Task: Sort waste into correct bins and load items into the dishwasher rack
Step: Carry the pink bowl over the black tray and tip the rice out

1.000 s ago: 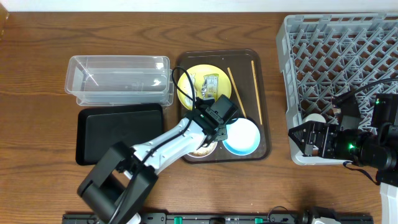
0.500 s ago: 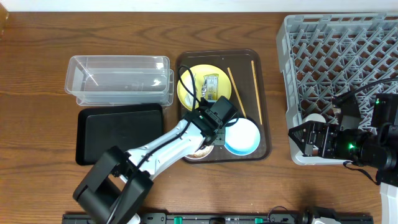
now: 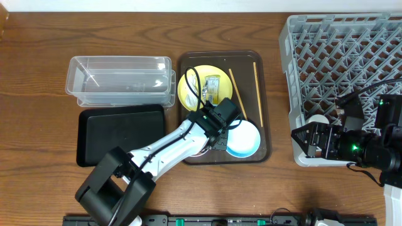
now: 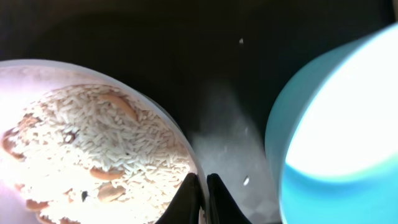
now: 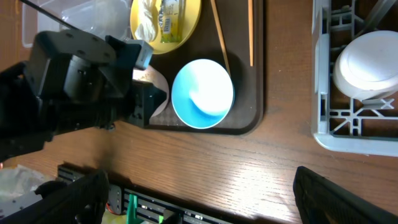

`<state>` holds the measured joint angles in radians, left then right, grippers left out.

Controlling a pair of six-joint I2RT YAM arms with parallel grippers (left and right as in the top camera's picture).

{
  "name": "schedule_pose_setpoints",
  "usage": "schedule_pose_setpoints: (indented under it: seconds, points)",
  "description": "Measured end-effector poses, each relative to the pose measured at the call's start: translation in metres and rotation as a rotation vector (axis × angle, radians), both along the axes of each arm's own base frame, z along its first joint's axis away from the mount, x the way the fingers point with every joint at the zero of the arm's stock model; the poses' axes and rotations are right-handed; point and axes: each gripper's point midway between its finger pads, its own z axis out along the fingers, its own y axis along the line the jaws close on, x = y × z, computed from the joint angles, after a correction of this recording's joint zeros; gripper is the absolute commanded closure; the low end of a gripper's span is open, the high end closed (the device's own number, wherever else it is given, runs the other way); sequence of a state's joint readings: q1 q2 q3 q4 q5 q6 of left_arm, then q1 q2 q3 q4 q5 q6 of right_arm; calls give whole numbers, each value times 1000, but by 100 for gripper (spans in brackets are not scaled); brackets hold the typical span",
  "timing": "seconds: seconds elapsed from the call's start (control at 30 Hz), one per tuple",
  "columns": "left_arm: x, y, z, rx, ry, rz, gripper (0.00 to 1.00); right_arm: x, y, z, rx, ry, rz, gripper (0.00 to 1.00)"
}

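The left gripper (image 4: 202, 190) has its fingers pressed together on the near right rim of the white bowl (image 4: 74, 71), which is heaped with rice (image 4: 93, 143). The blue bowl (image 4: 336, 124) stands empty just to its right, apart from it. Both sit at the near end of the brown tray (image 3: 242, 63).

Compared with a second ago, less of the white bowl shows from above past the arm. The brown tray's near right corner has also crept slightly left. That suggests the grip has taken and the bowl is starting to move, though a lift off the tray cannot be confirmed.

On the far half of the tray, the yellow plate (image 3: 188, 94) carries the crumpled paper (image 5: 147, 17) and the green wrapper (image 5: 169, 15). The two chopsticks (image 3: 237, 94) lie to the plate's right.

Left of the tray on the wooden surface (image 3: 38, 63), the clear tub (image 3: 119, 58) and the black tray (image 3: 119, 135) wait with nothing visible in them, so sorting has barely begun.

At far right the grey rack (image 3: 352, 50) holds one white round dish (image 5: 370, 59) in its near left corner. The right gripper (image 5: 200, 173) hangs beside that corner with fingers spread, holding nothing.
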<state>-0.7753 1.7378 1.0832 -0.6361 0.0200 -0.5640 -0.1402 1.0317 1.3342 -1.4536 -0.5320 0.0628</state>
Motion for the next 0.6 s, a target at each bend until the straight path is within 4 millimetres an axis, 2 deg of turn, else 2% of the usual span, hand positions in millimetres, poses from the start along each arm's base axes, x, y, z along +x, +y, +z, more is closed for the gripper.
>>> schedule_pose_setpoints:
  seconds: [0.2,0.33,0.4,0.5,0.6]
  points:
    - [-4,3,24,20,28,-26,94,0,0,0,0,0,0,7]
    - [0,3,60,-54,-22,-26,94,0,0,0,0,0,0,7]
    - [4,10,81,-109,-48,-1,94,0,0,0,0,0,0,7]
    - [12,31,110,-206,-61,58,94,0,0,0,0,0,0,7]
    - [24,55,127,-305,-52,114,94,0,0,0,0,0,0,7]
